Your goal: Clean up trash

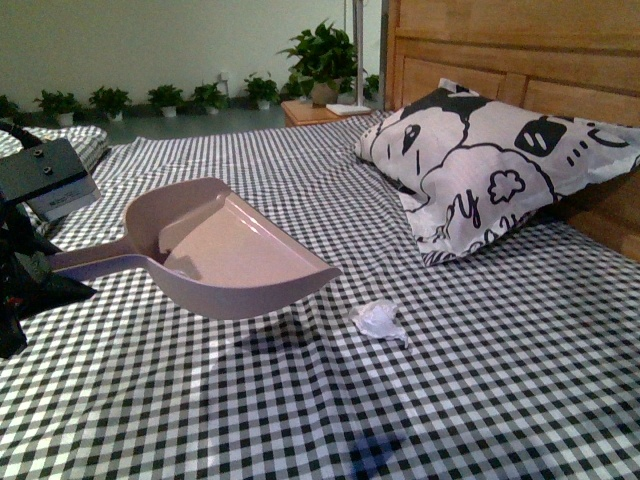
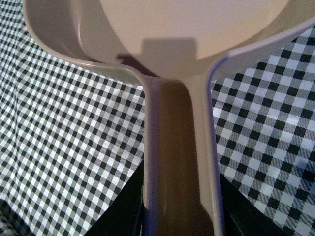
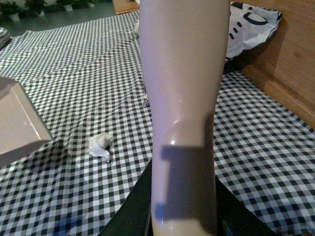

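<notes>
The trash (image 1: 378,320), a small crumpled white wad, lies on the checked bedsheet just right of the mauve dustpan (image 1: 228,252). The pan hangs tilted above the sheet, its open lip toward the wad. My left gripper (image 1: 40,268) is shut on the dustpan handle (image 2: 179,162) at the left edge. The right wrist view shows the trash (image 3: 100,145) left of the mauve brush handle (image 3: 184,113), which my right gripper (image 3: 183,216) is shut on; the dustpan's corner (image 3: 19,130) shows at that view's left edge. The brush head is out of view.
A white-and-black cartoon-print pillow (image 1: 490,160) leans on the wooden headboard (image 1: 520,50) at the back right. A nightstand with a potted plant (image 1: 322,62) stands behind the bed. More small plants (image 1: 110,100) line the far wall.
</notes>
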{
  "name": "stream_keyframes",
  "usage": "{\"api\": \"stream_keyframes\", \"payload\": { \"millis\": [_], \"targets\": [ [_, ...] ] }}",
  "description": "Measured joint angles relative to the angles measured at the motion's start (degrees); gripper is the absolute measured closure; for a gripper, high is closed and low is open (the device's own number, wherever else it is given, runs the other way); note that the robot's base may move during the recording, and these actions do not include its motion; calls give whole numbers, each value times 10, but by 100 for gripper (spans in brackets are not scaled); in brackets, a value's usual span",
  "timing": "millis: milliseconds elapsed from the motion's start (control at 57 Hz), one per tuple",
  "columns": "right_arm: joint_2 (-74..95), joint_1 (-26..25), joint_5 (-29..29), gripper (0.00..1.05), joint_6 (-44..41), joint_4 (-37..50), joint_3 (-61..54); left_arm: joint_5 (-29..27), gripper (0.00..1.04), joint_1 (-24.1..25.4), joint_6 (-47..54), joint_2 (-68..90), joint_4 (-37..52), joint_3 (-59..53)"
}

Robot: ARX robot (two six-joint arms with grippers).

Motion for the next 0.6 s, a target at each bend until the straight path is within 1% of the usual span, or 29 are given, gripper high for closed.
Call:
{"api": "stream_keyframes", "payload": {
  "millis": [123,351,474,509,527,597],
  "targets": [
    [0,0,0,86,0,0,0,13,78,-2,30,19,1,1],
    [0,0,0,86,0,0,0,-4,78,-5,100,48,-8,22],
    [0,0,0,86,0,0,0,-11,78,-4,113,61,-16,30],
    [4,-4,-12,86,4,13,0,-11,78,-4,115,64,-18,31],
    [9,-10,-37,86,6,28,0,-10,78,-4,118,64,-19,31],
    [37,-33,-89,86,10,46,25,-9,78,-4,120,66,-26,32]
  ]
}}
